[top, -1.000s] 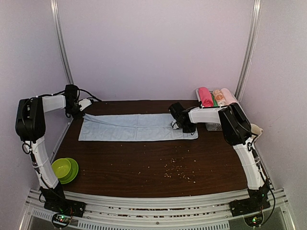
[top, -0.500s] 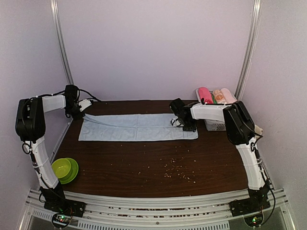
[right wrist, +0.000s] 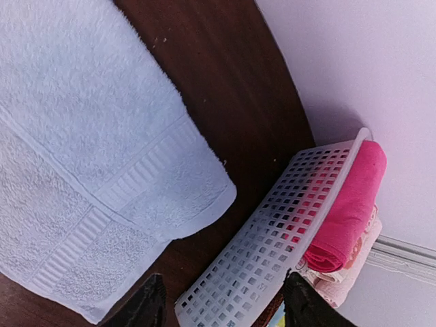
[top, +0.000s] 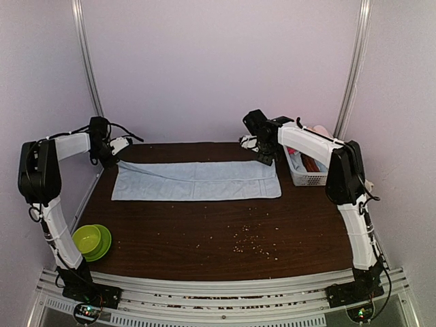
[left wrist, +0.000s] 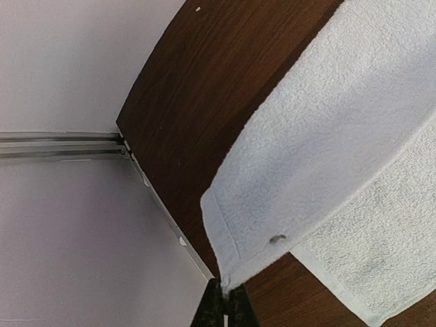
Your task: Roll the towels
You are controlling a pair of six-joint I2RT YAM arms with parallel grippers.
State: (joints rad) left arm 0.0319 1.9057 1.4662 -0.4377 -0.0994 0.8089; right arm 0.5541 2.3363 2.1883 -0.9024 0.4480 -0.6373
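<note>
Left gripper [left wrist: 225, 298] pinches blue towel [top: 197, 180] by its 9 o'clock corner, right gripper [right wrist: 223, 301] wide, empty: one-sided pull could skew it.

Left wrist view: light blue towel [left wrist: 327, 136] runs off right and top edges. Left hand [left wrist: 225, 301] cut by bottom edge, only fingertips [left wrist: 212, 303] show; towel corner's tip buried between them.
Right wrist view: right hand [right wrist: 223, 303] only two tips at bottom edge; basket [right wrist: 272, 238] cut there too; pink towel [right wrist: 347, 204] partly behind basket wall; pale rolls [right wrist: 344, 283] beneath mostly covered.
Top view: basket largely behind right arm [top: 310, 139]; specks [top: 248, 242] on tabletop [top: 170, 231] too small to identify.
</note>
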